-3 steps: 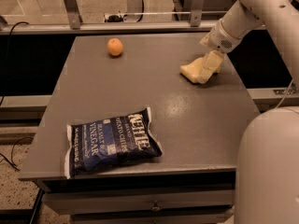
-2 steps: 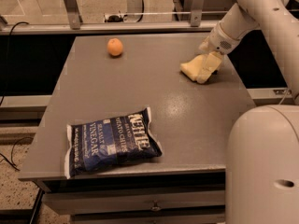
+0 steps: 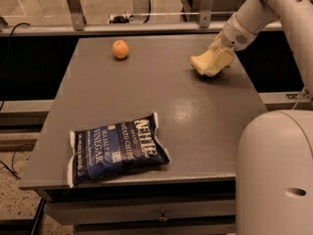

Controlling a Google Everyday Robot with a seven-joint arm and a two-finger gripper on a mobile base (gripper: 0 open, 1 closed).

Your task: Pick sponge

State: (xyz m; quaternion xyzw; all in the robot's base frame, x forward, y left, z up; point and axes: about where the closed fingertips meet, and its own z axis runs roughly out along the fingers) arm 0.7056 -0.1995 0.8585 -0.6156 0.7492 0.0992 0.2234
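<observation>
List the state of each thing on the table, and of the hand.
Sponge: at the table's far right, tilted, against the hand.
Hand: down at the sponge's right end.
Orange: resting alone near the far edge.
Chip bag: lying flat at the front left.

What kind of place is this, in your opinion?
Probably a robot test lab or office workspace: a plain grey table, loose cables at the left, a metal rail behind. The gripper is at the sponge, on the table's far right.

Bag [image 3: 117, 148]: "Kettle Brand potato chips, sea salt & vinegar"; pincer [image 3: 221, 54] at sponge [image 3: 203, 64], far rt.
</observation>
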